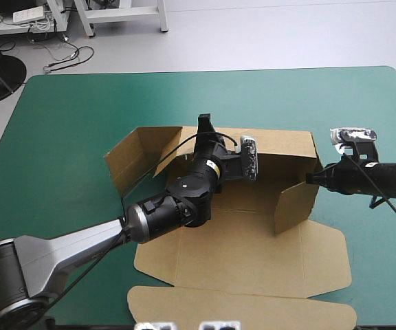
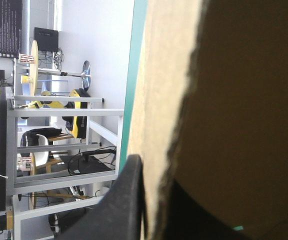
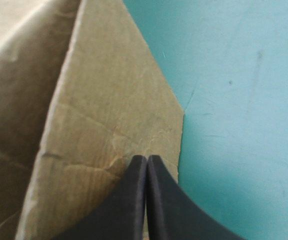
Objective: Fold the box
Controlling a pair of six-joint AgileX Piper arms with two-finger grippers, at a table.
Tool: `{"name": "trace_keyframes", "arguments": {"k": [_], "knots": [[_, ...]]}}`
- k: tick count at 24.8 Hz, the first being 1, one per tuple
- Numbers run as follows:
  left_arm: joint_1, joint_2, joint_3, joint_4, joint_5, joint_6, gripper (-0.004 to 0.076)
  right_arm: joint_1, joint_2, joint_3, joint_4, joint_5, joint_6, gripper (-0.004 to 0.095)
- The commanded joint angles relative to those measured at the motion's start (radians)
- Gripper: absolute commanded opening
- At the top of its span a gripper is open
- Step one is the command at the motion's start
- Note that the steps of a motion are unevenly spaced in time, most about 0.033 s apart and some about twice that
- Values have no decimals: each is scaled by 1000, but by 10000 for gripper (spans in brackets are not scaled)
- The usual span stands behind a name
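High view: left hand (image 1: 204,122) is grasping the box (image 1: 253,237), propping its twelve-o'clock wall (image 1: 280,142); clenched right hand (image 1: 310,179) is bracing three-o'clock flap (image 1: 296,206).

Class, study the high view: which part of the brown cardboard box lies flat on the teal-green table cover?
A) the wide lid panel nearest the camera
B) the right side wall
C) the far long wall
A: the wide lid panel of the brown cardboard box lies flat on the teal-green cover, while the far wall and the right side wall stand raised.

High view looks down; wrist views close up on box (image 1: 253,227).
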Motion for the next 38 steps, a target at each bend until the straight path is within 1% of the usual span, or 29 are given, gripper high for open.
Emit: {"name": "trace_keyframes", "arguments": {"k": [1, 7, 9, 12, 15, 17, 18, 20, 21, 24, 27, 30, 31, 33, 36, 38], "knots": [[-3, -44, -21, -2, 21, -23, -10, -2, -80, 49, 154, -72, -129, -15], [-3, -34, -19, -4, 21, -23, -10, -2, -149, 151, 317, -97, -338, -15], [-3, -27, -19, -6, 23, -23, -10, -2, -163, 175, 353, -97, -390, -15], [-3, -23, -17, -6, 24, -23, -10, -2, -179, 190, 351, -93, -433, -14], [-3, -23, -17, 2, 26, -23, -10, -2, -188, 190, 293, -92, -486, 1], [-3, -16, -17, 8, 35, -23, -10, -2, -188, 186, 233, -90, -495, 99], [-3, -5, -17, 13, 50, -21, -10, -2, -188, 186, 203, -71, -505, 196], [-3, 13, -17, 18, 70, -21, -10, -2, -188, 186, 189, -40, -548, 313], [-3, 22, -17, 18, 77, -21, -10, -2, -188, 186, 189, -38, -553, 336], [-3, 41, -17, 18, 88, -21, -10, -2, -188, 186, 181, -27, -563, 338], [-3, 44, -17, 20, 88, -21, -10, -2, -188, 186, 186, -60, -563, 338], [-3, 44, -17, 24, 77, -21, -10, -2, -170, 188, 267, -121, -563, 362], [-3, 44, -17, 24, 73, -21, -10, -2, -147, 188, 328, -142, -563, 407], [-3, 44, -17, 24, 73, -21, -10, -2, -119, 188, 370, -150, -563, 435], [-3, 44, -17, 24, 73, -27, -10, -2, -71, 188, 418, -152, -581, 430], [-3, 44, -17, 24, 73, -27, -10, -2, -46, 188, 445, -158, -610, 398]]}}
